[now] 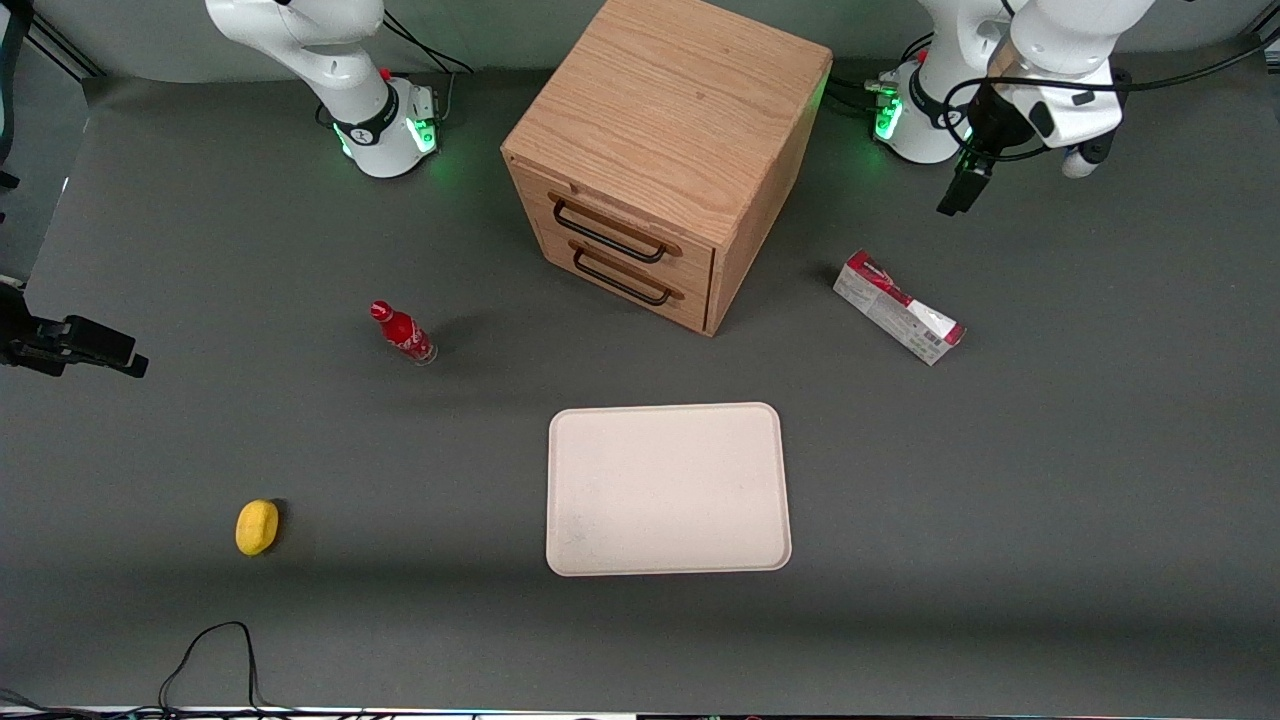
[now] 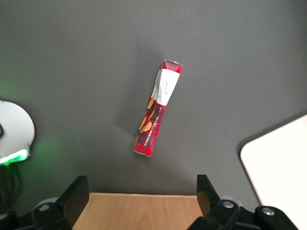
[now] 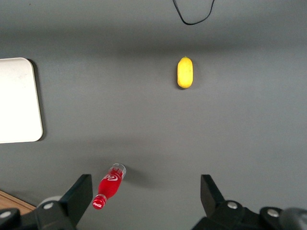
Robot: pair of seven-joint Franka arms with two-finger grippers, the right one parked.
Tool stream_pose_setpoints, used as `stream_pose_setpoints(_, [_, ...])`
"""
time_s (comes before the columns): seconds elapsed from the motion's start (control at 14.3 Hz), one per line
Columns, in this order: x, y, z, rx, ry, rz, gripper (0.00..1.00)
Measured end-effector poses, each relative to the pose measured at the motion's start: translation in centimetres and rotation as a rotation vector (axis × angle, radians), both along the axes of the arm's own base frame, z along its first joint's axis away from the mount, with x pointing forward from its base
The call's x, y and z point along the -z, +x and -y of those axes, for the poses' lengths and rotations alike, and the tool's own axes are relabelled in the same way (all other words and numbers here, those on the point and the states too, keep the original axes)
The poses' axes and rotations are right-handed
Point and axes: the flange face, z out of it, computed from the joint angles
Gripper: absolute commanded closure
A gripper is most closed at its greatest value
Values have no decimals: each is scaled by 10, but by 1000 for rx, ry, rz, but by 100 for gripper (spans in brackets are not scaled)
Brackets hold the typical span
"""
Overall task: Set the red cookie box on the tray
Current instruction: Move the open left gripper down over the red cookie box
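Front view is showing the left arm's gripper (image 1: 962, 190) hanging high above the table (image 1: 1100, 450), near its own base and farther from the camera than the red cookie box (image 1: 898, 320), with nothing between its fingers. The wrist view is showing those fingers (image 2: 76, 196) spread wide apart. The box is lying on the table beside the wooden drawer cabinet (image 1: 660, 160), toward the working arm's end, well apart from the tray (image 1: 668, 488), which is sitting nearer the camera. Its long axis is running diagonally, one end pointing toward the cabinet and the other toward the camera. Likely the arm is needing to descend toward the camera and turn so the fingers close across the box's narrow width.
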Motion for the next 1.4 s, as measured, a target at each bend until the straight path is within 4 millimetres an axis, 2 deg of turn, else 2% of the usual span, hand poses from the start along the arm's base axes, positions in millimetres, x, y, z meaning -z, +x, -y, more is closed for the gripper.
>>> stream_pose_setpoints(0.21, [27,6,-3,-35,-2,13,0])
stream_pose_setpoints(0.56, [114,20,-1,0,53,5,0])
stream_pose_setpoints(0.77, [159,20,4,42,73,11,0])
stream_pose_setpoints(1.4, [259,15,8,149,86,37,0])
